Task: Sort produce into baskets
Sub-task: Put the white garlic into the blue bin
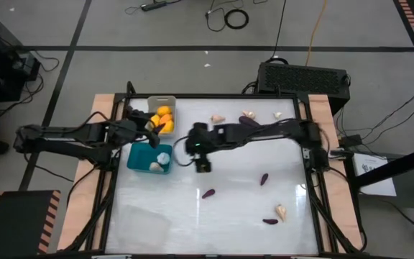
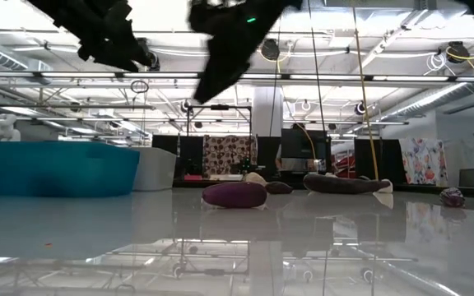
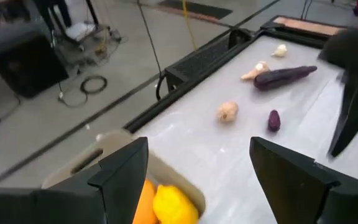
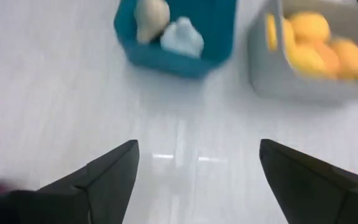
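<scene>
The right tool point(image 1: 203, 165) hangs with its jaws spread wide and empty just beside the teal basket point(image 1: 136, 160), which already holds 2 pale garlic bulbs point(image 4: 152, 17), so the likely step in hand is going for another loose piece. The left tool point(image 1: 152, 128) is also wide open and holds nothing, poised over the grey basket point(image 1: 172, 101) with its yellow fruits point(image 1: 163, 111) below the fingers. No fruit shows loose on the bench point(image 1: 228, 216); what remains is garlic and eggplants. Nearest the right tool is a small purple eggplant point(image 1: 208, 193), a little way out from its fingertips toward the front of the bench, with another eggplant point(image 1: 264, 178) farther to the side of it and a third point(image 1: 269, 221) beside a garlic bulb point(image 1: 282, 211) beyond that. More garlic and a long eggplant point(image 3: 284, 76) lie behind the right arm, at the far edge of the bench. The clear basket point(image 1: 144, 219) sits well off toward the front corner, and judging by what the other 2 hold, it is probably meant for the eggplants. To do this well, the right tool should travel high, line its fingers across the narrow width of the nearest eggplant, come straight down, and close gently, since such a smooth rounded toy may squirt sideways on the glossy bench.
</scene>
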Motion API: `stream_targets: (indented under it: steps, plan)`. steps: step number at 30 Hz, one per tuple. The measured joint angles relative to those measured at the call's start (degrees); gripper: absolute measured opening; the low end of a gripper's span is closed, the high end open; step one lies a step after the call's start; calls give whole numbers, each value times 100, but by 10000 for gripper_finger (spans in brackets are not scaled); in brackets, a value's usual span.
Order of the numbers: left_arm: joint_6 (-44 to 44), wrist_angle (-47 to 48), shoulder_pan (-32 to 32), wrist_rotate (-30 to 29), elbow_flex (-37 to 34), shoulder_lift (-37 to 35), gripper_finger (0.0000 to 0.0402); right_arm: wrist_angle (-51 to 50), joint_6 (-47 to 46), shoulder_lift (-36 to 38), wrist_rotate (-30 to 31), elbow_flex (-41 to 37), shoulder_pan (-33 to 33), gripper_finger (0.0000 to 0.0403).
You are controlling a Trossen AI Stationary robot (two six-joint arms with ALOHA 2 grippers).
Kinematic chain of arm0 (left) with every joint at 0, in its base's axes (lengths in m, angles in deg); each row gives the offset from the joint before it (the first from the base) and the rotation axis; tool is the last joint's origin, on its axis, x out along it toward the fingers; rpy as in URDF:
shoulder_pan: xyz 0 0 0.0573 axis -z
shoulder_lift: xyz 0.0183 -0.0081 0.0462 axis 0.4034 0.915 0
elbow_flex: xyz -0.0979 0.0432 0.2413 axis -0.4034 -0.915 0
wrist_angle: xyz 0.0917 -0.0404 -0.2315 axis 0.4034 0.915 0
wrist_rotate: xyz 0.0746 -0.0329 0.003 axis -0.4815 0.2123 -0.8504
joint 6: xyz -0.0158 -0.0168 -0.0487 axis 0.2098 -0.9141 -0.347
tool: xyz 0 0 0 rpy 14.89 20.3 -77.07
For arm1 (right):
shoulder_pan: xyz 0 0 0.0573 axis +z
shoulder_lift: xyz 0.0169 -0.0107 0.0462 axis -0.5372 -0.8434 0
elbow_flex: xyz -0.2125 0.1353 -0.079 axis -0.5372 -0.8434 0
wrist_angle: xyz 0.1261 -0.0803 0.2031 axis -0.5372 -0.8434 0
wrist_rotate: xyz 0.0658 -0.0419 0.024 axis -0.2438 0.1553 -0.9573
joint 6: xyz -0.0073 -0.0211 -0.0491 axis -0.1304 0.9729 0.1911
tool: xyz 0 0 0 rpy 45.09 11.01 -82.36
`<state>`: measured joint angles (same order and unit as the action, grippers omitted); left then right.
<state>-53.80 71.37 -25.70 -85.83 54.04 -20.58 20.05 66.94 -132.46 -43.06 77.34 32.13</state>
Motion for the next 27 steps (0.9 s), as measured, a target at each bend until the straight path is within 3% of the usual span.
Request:
stream_targets:
  steps: [7,11,15,18,22,27]
  plan:
    - [1416,-1947,0,437,0,608,288,687,-1475,2066,54,-2598,136,325]
    - [2033,-3297,-163,1163,0,1300,288,2230,-2512,3218,519,-4269,574,325]
    - [2043,-4191,-586,1673,0,2092,288,3746,-3125,3964,1189,-5565,1119,325]
    - [2005,-4787,-984,2359,0,2697,288,4266,-3381,4296,1514,-6117,1395,325]
    - [1583,-5140,-1474,3191,313,3547,288,4253,-3541,4458,1594,-6304,1481,325]
    - [1207,-5050,-1792,3510,1142,4799,288,4294,-3250,4420,1796,-6304,1474,325]
